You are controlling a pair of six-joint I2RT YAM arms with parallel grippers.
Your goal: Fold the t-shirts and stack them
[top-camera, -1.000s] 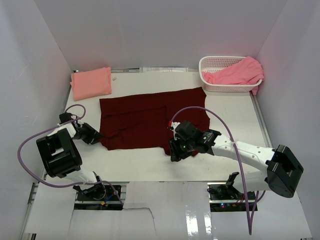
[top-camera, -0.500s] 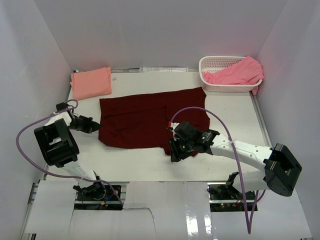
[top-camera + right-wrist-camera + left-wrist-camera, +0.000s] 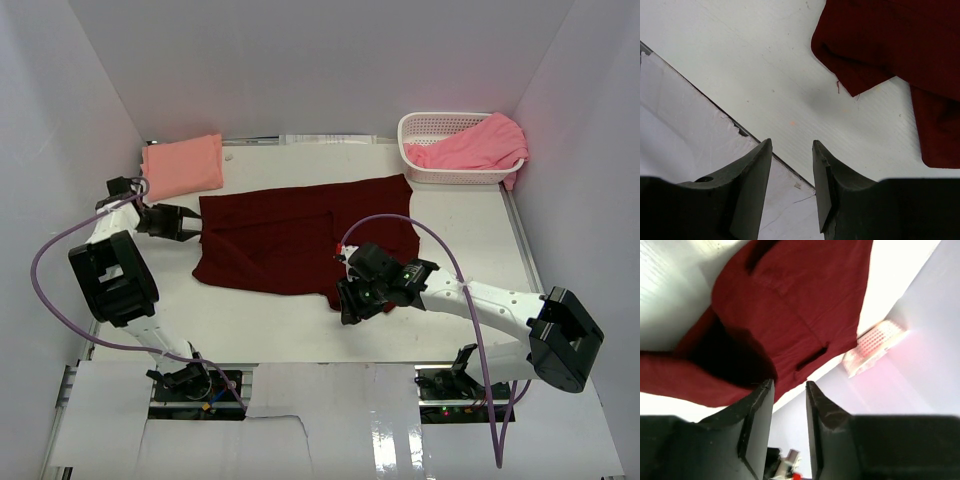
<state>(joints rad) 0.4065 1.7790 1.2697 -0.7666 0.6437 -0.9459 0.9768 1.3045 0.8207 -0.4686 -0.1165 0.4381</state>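
Observation:
The dark maroon t-shirt (image 3: 300, 235) lies spread across the middle of the table, its left part folded over. My left gripper (image 3: 192, 224) hovers at the shirt's left edge, open. In the left wrist view nothing sits between its fingers (image 3: 757, 405), and the maroon t-shirt (image 3: 790, 305) fills the space beyond them. My right gripper (image 3: 346, 308) stands open just off the shirt's near right corner. The right wrist view shows bare table between its fingers (image 3: 752, 170), with the maroon corner (image 3: 890, 45) farther off. A folded salmon t-shirt (image 3: 182, 165) rests at the back left. A pink t-shirt (image 3: 475, 145) hangs out of the basket.
A white lattice basket (image 3: 425, 125) stands at the back right corner. White walls close in the left, back and right sides. The table's near edge (image 3: 715, 107) runs just under my right gripper. A purple cable (image 3: 420, 230) arches over the right arm.
My left arm swung from the shirt's near left corner back along its left edge, and that corner shifted left. The left jaws shut, then opened. The right arm barely moved.

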